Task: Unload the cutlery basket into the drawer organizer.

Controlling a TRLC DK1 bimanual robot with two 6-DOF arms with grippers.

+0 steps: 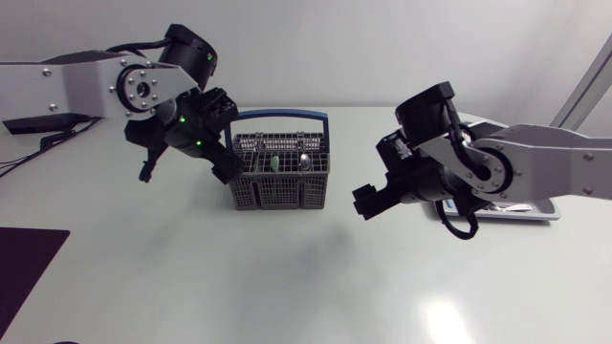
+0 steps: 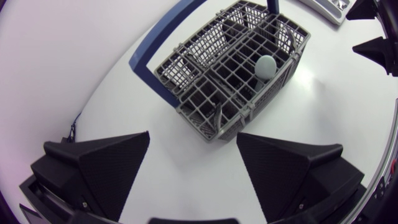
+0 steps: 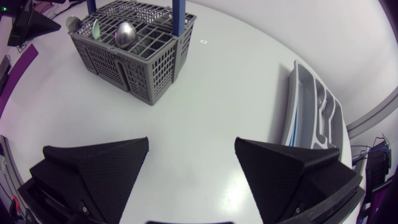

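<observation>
Far left of the cutlery basket and nearer to us, a dark purple mat lies on the surface. Our left tool hangs just left of the basket and above the surface. It is released, its two fingers spread wide with nothing between them, and a corner of the basket lies ahead of it (close, yet not touching). The basket is a grey grid box standing upright about midway between our arms, with a blue handle rising over it. Inside we make out a pale green spoon-like piece and a shiny metal spoon, bowls up, in the compartments on the side nearer to us; what sits lower down we cannot tell. Right of the basket, across a bare stretch of surface, our right tool hovers, likewise released and holding nothing, its fingers wide apart and pointed toward the basket. Farthest right of the basket is the drawer organizer, a grey tray flat on the surface. In the head view it is partly covered by our right arm. Something metallic rests in one of its compartments, though we cannot tell what.
</observation>
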